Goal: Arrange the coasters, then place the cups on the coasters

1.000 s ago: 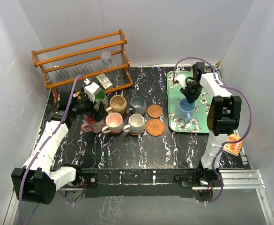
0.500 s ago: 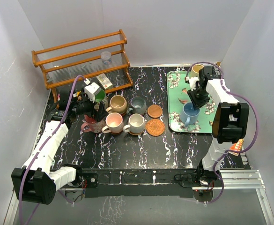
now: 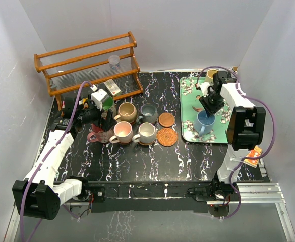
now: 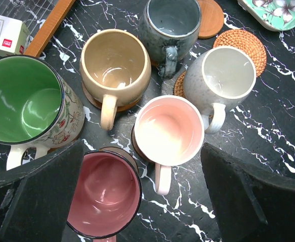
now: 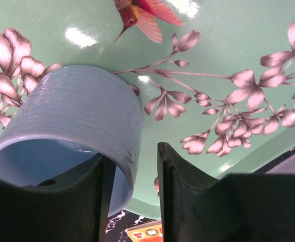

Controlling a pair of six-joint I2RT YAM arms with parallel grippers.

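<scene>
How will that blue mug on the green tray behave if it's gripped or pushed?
The blue mug looks like rigid glazed ceramic: it probably won't flex but could chip if knocked. Its ribbed wall may aid grip, though the gloss suggests slip. Standing upright on the shiny tray, it would likely slide rather than tip when pushed.

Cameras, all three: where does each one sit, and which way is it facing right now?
Top external: above and behind the bases, looking down on the table. The left arm and right arm both show whole.
Left wrist: over the pink mug and its neighbours, facing straight down. The left gripper is open, its fingers at the lower corners.
Right wrist: low over the tray, facing down. The right gripper straddles the wall of the blue mug.
Shared: top external and right wrist both show the blue mug on the tray.
</scene>
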